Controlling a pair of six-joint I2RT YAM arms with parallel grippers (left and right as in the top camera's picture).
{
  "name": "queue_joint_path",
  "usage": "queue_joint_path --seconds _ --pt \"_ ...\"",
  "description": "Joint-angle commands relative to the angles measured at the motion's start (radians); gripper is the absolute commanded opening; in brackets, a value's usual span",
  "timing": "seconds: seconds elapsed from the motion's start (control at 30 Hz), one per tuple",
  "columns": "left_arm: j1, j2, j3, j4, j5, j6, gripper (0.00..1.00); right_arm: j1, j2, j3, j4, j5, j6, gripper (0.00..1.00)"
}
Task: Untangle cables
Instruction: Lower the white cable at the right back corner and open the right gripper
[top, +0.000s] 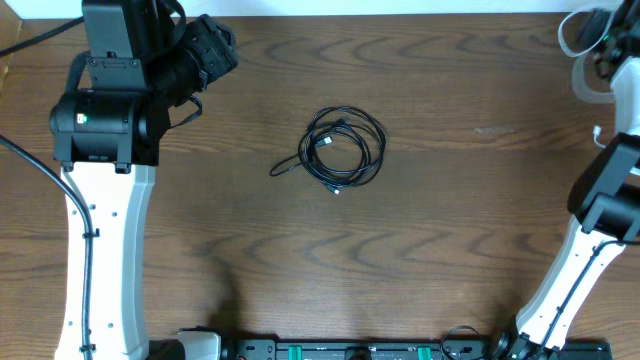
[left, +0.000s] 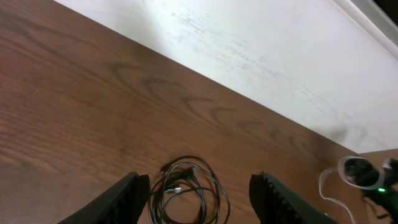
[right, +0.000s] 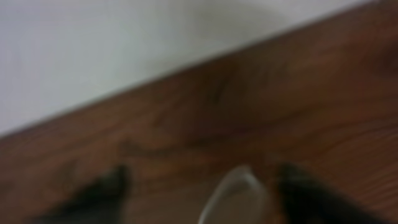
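Note:
A black cable (top: 345, 150) lies in a loose coil at the middle of the wooden table (top: 450, 250), one plug end trailing to its left. My left gripper (top: 222, 45) hangs open at the far left, well away from the coil. In the left wrist view the coil (left: 189, 193) shows on the table between the spread fingers (left: 130, 196), untouched. My right gripper (top: 598, 45) is at the far right corner by a white cable (top: 570, 35). The blurred right wrist view shows its jaws apart, with a loop of the white cable (right: 239, 186) between them.
Thick black leads (top: 30, 165) run from the left arm's base along the left edge. A black rail (top: 360, 350) with green parts lines the near edge. A white wall (left: 261, 43) borders the table's far side.

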Motion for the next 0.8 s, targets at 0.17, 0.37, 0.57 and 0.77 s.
queue_joint_path --seconds 0.17,0.37,0.57,0.77 --pt "-0.008 0.006 0.009 0.004 0.008 0.017 0.57 -0.007 -0.054 0.114 -0.253 -0.031 0.042 0.99" --pt "-0.019 0.006 0.009 0.003 0.008 0.018 0.57 -0.028 -0.054 0.129 -0.366 -0.050 0.042 0.99" --pt "-0.019 0.006 0.009 0.004 0.008 0.018 0.57 -0.036 -0.054 0.138 -0.532 0.184 0.042 0.99" --pt "-0.019 0.006 0.009 0.004 0.008 0.018 0.57 -0.032 -0.054 0.138 -0.652 0.399 0.005 0.99"
